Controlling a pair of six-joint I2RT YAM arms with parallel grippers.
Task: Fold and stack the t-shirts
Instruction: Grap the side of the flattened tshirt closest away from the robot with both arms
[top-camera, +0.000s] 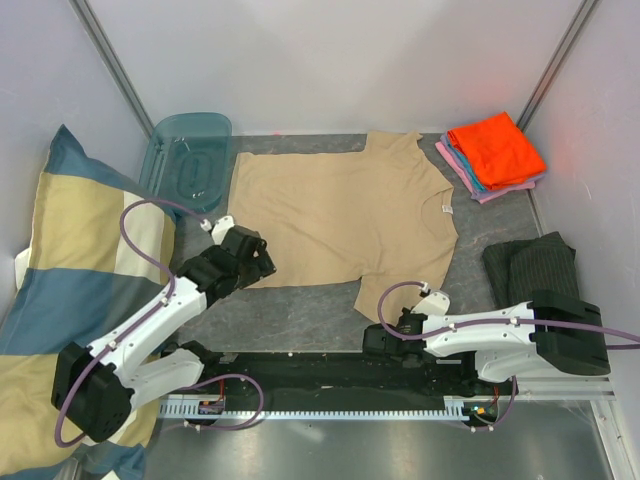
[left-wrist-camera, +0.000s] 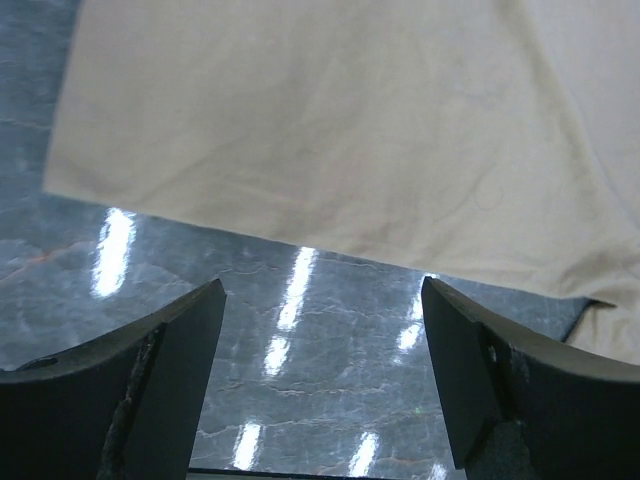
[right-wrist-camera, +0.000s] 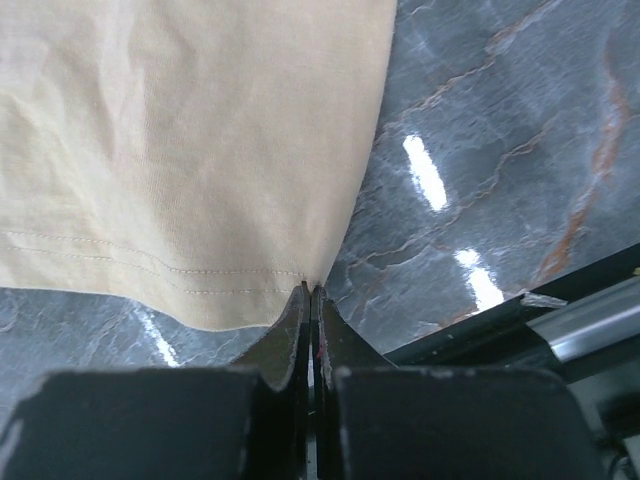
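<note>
My right jaws were clamped on the near sleeve's stitched hem of the plain tan cotton t-shirt (right-wrist-camera: 200, 150). My left jaws stood apart over the grey marbled surface (left-wrist-camera: 300, 370), just short of its edge. The shirt lay flat, long axis left-right, collar toward the folded orange, blue and pink stack (top-camera: 495, 152). I judged this the first fold, with the left needing its own pinch next.
</note>
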